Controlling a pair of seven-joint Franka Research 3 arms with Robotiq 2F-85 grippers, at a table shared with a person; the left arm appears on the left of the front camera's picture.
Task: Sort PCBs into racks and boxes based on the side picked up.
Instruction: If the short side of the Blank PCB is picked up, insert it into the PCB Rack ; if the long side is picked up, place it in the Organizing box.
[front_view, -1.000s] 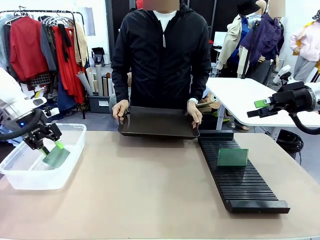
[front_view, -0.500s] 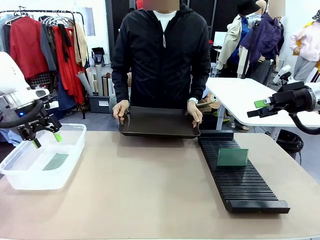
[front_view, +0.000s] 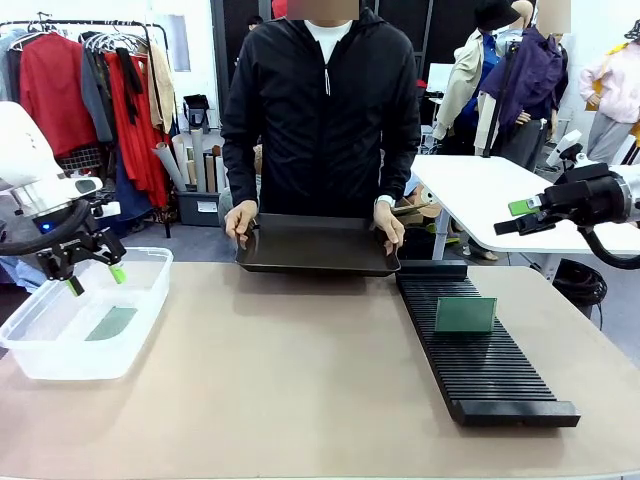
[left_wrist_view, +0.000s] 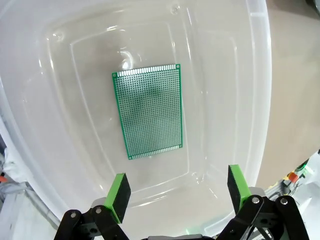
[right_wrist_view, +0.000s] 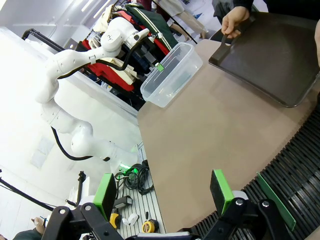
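Clear box (front_view: 140, 300) holds one PCB (left_wrist_view: 148, 112) flat — left gripper (front_view: 92, 280) above, jaws apart, empty.

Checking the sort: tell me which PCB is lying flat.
The PCB in the clear tub, lying flat on the bottom; the other PCB stands upright in the black rack.

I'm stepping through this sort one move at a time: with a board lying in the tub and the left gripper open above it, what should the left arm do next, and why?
Probably lift clear of the clear tub and swing toward the dark tray the person holds. The left gripper is open and empty above the PCB, which lies flat on the tub floor, so this drop looks finished.
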